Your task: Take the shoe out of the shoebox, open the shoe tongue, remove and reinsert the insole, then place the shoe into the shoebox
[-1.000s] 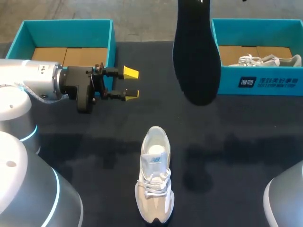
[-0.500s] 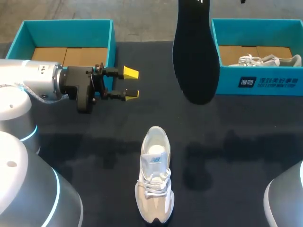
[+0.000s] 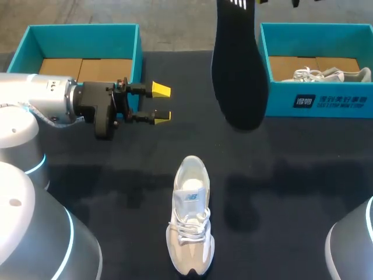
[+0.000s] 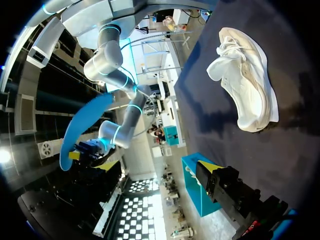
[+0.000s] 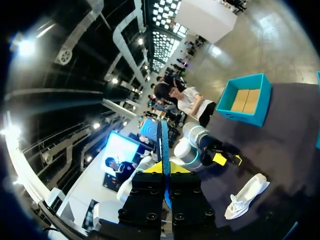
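The right pincer [image 5: 163, 170] is clamped on one end of the insole [image 3: 240, 76], which stands out ahead of its fingers edge-on and, in the head view, hangs high over the table [image 3: 291, 175]. The shoe [image 3: 190, 224] lies on the table well below and apart from this pincer, toe toward the robot, laces slack and mouth open.

With the insole out, reinserting it looks like the step in hand. Doing it well probably means turning the insole to run along the shoe's length, then feeding the free end down through the mouth toward the toe at a shallow slant. The shoe sits loose and would likely slide under a push, so bracing its heel seems wise.

The left pincer [image 3: 162, 102] is spread and empty, just beside an empty shoebox [image 3: 35, 41] and well apart from the shoe. Another shoebox [image 3: 326, 102], holding a second shoe [image 3: 326, 74], stands near the hanging insole. Nothing lies between insole and shoe, though tongue and laces may snag its tip.
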{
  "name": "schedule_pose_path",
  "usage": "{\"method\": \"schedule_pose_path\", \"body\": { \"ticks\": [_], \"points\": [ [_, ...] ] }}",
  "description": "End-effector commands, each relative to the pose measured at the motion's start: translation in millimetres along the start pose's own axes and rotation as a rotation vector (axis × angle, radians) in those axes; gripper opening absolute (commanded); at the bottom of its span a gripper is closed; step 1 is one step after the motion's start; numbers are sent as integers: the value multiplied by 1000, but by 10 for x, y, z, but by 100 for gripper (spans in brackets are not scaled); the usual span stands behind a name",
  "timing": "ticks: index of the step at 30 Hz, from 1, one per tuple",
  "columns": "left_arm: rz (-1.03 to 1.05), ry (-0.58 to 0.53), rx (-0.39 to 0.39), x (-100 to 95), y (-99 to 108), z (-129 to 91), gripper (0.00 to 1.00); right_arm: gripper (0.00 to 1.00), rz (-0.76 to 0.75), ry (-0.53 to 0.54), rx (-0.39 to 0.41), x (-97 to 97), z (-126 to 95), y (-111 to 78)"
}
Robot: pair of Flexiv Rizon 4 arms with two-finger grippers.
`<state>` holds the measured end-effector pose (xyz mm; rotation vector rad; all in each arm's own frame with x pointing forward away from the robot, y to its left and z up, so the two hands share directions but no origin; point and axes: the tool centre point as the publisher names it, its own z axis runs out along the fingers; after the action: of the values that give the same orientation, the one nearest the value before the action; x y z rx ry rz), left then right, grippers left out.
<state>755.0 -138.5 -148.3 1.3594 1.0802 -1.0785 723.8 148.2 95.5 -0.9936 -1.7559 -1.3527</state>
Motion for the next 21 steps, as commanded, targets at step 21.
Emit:
{"method": "schedule_pose_path", "body": {
  "ticks": [21],
  "points": [
    [2,0,-3,5,-3,14,100,0,224,97,160,-1231,28,432]
  ]
}}
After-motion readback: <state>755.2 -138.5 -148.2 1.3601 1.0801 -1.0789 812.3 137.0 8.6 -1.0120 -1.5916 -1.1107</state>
